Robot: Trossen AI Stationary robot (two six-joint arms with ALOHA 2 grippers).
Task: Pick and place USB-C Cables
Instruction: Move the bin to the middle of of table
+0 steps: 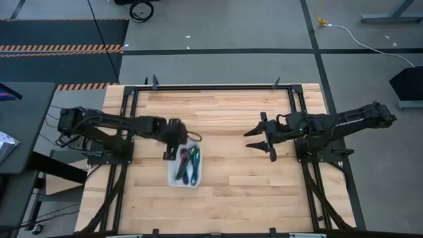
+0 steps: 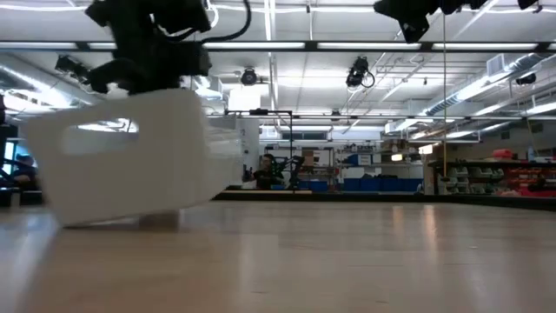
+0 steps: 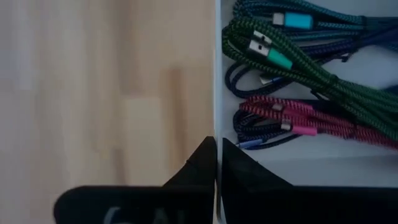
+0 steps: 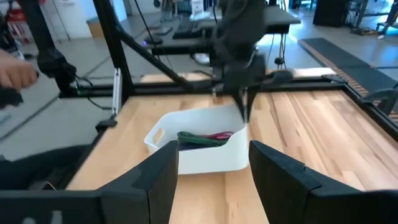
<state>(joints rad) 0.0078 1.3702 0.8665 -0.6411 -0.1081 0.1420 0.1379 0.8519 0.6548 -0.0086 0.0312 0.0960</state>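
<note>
A white tray (image 1: 173, 177) stands left of the table's middle. It holds the USB-C cables: green (image 3: 298, 68), teal (image 3: 311, 22), magenta (image 3: 311, 121) and blue-violet (image 3: 249, 84) bundles lying side by side on its floor. My left gripper (image 1: 174, 143) is shut on the tray's far end wall. In the low view the tray (image 2: 130, 156) looks tilted under it. My right gripper (image 1: 259, 140) is open and empty above the table's right half, well clear of the tray. My left gripper pinches the tray's far short end wall (image 3: 216, 118) at its rim, one finger (image 3: 249, 177) inside the tray and one (image 3: 196, 168) outside. The fingers come from above, pointing down. The tray is tilted in the low view; whether it is clear of the table I cannot tell.
Black frame rails (image 1: 125, 119) run along the table's left, right and far sides. Bare wood (image 1: 251, 185) lies between the tray and the right arm. A person's hand (image 4: 15, 71) shows beyond the table's near side.
</note>
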